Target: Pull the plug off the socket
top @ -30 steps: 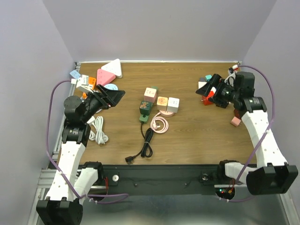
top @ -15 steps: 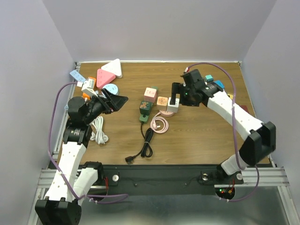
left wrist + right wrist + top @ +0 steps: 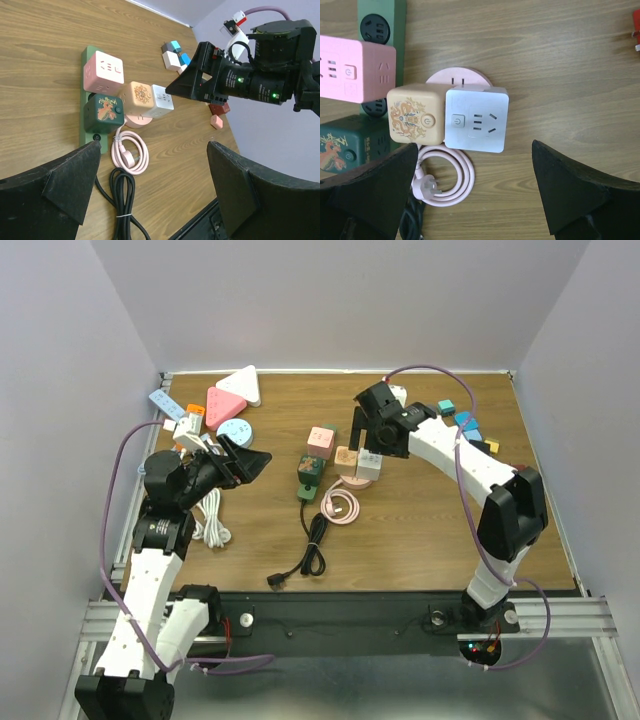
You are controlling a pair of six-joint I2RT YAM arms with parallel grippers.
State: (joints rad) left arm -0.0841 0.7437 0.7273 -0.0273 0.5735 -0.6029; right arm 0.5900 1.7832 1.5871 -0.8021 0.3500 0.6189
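A green power strip [image 3: 304,490] lies mid-table with a pink cube plug [image 3: 321,438] and a dark green cube plug [image 3: 309,467] seated in it. Beside it a round pink socket [image 3: 340,483] carries a tan cube plug [image 3: 346,457] and a white cube plug [image 3: 369,464]. My right gripper [image 3: 362,430] is open and empty, hovering over them; in the right wrist view [image 3: 474,146] the white cube [image 3: 476,120] and tan cube [image 3: 415,115] lie between its fingers. My left gripper [image 3: 250,455] is open and empty, left of the strip [image 3: 90,135].
A coiled pink cable [image 3: 341,506] and a bundled black cable [image 3: 313,550] lie in front of the strip. A white cable [image 3: 208,518] lies at the left. Triangular and round sockets [image 3: 225,400] sit back left, small adapters [image 3: 462,420] back right.
My right arm has swung from the back right corner to the middle and now hovers over the tan and white cubes. My left gripper has barely shifted.
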